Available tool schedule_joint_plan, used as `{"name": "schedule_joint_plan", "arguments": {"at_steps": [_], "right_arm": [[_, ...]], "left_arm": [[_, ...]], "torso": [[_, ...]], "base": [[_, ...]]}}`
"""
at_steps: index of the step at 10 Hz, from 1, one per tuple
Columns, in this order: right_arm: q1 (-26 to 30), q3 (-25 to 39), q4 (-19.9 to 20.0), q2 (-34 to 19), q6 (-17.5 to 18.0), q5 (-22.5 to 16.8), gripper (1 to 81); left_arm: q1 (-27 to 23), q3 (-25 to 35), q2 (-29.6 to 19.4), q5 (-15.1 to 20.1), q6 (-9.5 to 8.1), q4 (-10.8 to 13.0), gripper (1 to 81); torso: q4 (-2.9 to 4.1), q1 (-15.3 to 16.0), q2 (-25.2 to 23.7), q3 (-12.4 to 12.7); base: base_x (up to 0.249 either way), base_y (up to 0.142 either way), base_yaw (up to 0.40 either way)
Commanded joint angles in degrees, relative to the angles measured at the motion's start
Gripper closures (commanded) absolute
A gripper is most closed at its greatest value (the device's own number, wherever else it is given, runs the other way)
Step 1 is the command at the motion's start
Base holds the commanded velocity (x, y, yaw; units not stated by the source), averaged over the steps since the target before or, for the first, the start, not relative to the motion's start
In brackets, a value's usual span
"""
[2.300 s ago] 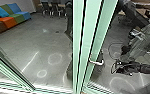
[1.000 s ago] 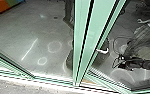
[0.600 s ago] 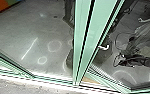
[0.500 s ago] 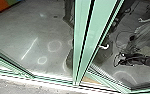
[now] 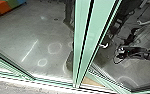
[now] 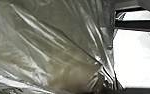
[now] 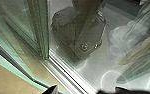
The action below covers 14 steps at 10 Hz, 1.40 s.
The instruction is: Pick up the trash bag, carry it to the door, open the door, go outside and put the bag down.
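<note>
Your left wrist view shows a crinkled, glossy, translucent trash bag (image 6: 58, 47), cut off. Straight green framing (image 5: 87, 37) borders glass (image 5: 138, 72). You cannot tell how either arm's jaws stand.

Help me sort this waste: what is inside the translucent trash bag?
Through the trash bag a tan patch shows, perhaps contents, perhaps something beyond; creased, shiny plastic hides the rest, so no item is identifiable.

Office bldg entrance: green-framed glass dr (image 5: 94, 30), gray flr (image 5: 21, 30), multicolor seating (image 5: 1, 7).
</note>
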Motion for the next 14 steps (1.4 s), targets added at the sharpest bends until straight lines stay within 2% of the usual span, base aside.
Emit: {"name": "schedule_joint_plan", "arguments": {"at_steps": [1,2,4,5,6,8,9,10,11,14], "right_arm": [[10.85,7.89,-9.46,-3.44,-0.75,-10.68,1.0],[11.12,9.49,-11.93,-4.50,-0.75,-11.04,1.0],[10.42,12.74,-21.48,-7.05,-1.53,-11.99,1.0],[9.98,13.01,-25.16,-7.40,-5.02,-14.01,1.0],[10.15,13.45,-27.84,-8.64,-8.14,-14.82,1.0],[9.11,15.39,-29.07,-11.62,-8.58,-14.64,1.0],[6.74,13.73,-32.38,-12.06,-8.31,-14.39,1.0],[4.36,10.58,-35.55,-12.15,-8.05,-13.77,1.0],[2.95,8.20,-36.98,-12.76,-7.96,-12.04,1.0],[1.81,1.50,-38.21,-15.84,-7.96,-4.62,1.0]], "left_arm": [[1.93,0.94,0.22,6.19,0.52,0.44,81.1],[1.93,0.94,0.30,6.19,0.52,0.44,81.1],[1.84,0.94,0.48,6.19,0.52,0.44,81.1],[1.75,0.94,0.65,6.19,0.51,0.44,81.1],[1.66,0.94,0.66,6.19,0.43,0.44,81.1],[1.40,0.94,1.01,6.19,0.43,0.44,81.1],[1.48,0.94,1.01,6.19,0.43,0.45,81.1],[1.57,0.94,0.83,6.28,0.43,0.09,81.1],[1.66,0.94,0.48,6.28,0.35,-0.17,81.1],[1.66,0.94,0.83,6.28,0.34,-0.26,81.1]], "torso": [[0.00,0.00,0.00,0.00],[0.00,-0.02,0.00,1.84],[0.00,-0.09,-0.02,3.21],[0.00,-0.09,0.00,3.35],[0.00,-0.09,0.00,3.21],[0.00,-0.09,0.00,3.24],[0.00,-0.09,0.00,3.24],[0.00,-0.09,0.00,3.24],[0.00,-0.11,-0.02,3.24],[0.00,-0.11,-0.02,3.24]], "base": [[0.000,0.000,0.000],[0.000,0.000,0.000],[0.000,0.000,0.000],[0.000,0.000,0.000],[0.000,0.000,0.000],[0.000,0.000,0.000],[0.000,0.000,0.000],[0.000,0.000,0.000],[0.000,0.000,0.000],[0.000,0.000,0.000]]}}
